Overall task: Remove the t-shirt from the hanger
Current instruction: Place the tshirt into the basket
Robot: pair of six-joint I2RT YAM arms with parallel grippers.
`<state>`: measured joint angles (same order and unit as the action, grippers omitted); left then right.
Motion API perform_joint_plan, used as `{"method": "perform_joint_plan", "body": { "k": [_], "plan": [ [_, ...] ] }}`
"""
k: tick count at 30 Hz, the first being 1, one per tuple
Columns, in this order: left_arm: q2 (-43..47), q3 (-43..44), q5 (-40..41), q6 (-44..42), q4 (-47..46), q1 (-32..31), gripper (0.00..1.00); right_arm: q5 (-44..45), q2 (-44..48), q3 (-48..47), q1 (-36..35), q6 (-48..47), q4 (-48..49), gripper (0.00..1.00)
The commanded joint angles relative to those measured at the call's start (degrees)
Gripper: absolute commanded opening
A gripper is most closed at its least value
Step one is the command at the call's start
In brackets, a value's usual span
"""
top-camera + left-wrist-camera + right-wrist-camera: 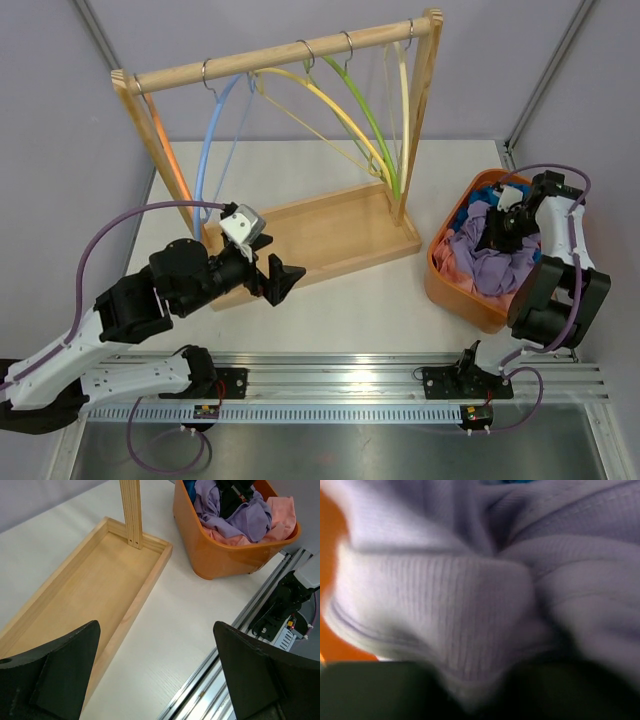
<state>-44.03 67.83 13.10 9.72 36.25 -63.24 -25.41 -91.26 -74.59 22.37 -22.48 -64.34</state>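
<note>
A purple t-shirt (495, 262) lies on top of the clothes in the orange basket (450, 290) at the right. My right gripper (497, 232) is down in that basket. In the right wrist view its dark fingers (380, 690) pinch a fold of the ribbed purple t-shirt (445, 595), which fills the frame. The hangers on the wooden rack (290, 55), among them a blue hanger (205, 170), a yellow hanger (320, 110) and a green hanger (370, 120), carry no cloth. My left gripper (280, 280) hovers open by the rack's tray, with nothing between its fingers (55, 675).
The rack's wooden tray base (90, 595) stretches right of the left gripper, with an upright post (131, 510) at its far end. The orange basket (220, 555) holds pink, blue and purple clothes. The aluminium rail (340, 375) runs along the near edge.
</note>
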Motion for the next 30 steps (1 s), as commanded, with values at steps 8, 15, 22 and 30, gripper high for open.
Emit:
{"method": "perform_joint_plan", "body": {
  "k": [8, 15, 22, 30],
  "plan": [
    [1.3, 2.3, 2.1, 5.0, -1.3, -0.1, 0.99, 1.1, 7.5, -22.2, 2.4, -7.2, -10.5, 0.96],
    [-0.4, 7.2, 2.5, 4.0, 1.1, -0.2, 0.99, 1.5, 8.4, -39.0, 2.4, -1.5, -15.7, 0.99],
    [-0.4, 10.3, 6.7, 7.0, 6.7, -0.1, 0.99, 11.7, 13.2, -41.6, 2.4, 17.3, -5.1, 0.99],
    [1.8, 8.4, 9.6, 11.3, 9.5, -0.1, 0.99, 10.0, 17.6, -36.2, 2.4, 16.7, -0.5, 1.0]
  ]
}}
